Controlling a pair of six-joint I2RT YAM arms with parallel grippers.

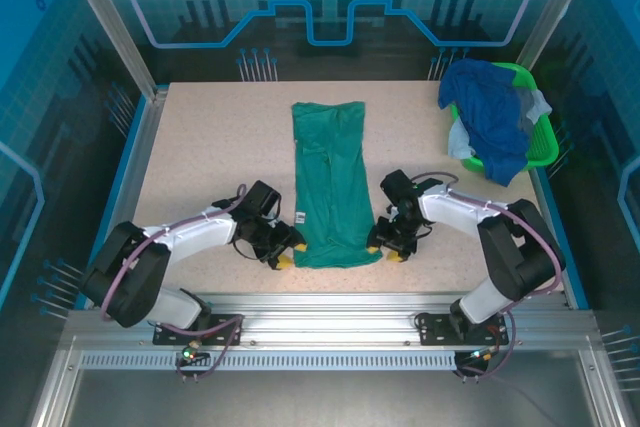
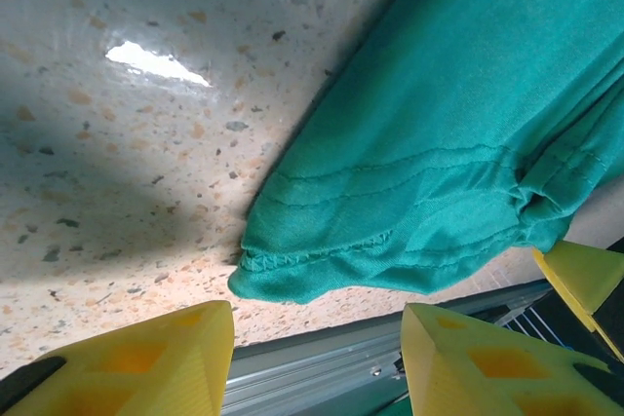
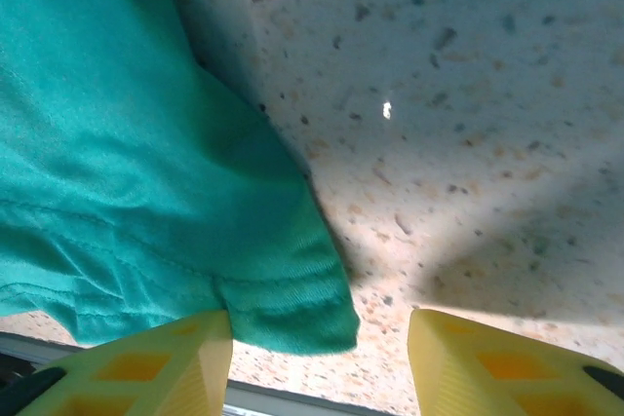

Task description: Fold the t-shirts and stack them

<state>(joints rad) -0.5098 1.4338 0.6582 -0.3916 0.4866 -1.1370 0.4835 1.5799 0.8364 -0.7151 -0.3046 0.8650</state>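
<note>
Teal-green t-shirt (image 1: 330,182) folded lengthwise, left hand (image 1: 288,253) and right hand (image 1: 383,251) spread wide at near hem corners, gripping nothing

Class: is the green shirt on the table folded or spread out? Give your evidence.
Partly folded. The green shirt lies as a long narrow strip, sides turned in, not yet folded end to end.

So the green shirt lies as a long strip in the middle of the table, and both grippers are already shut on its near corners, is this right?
Only the grip is wrong. The left gripper and the right gripper are open at the near corners of the green shirt, fingers apart, nothing clamped; both wrist views show it.
</note>
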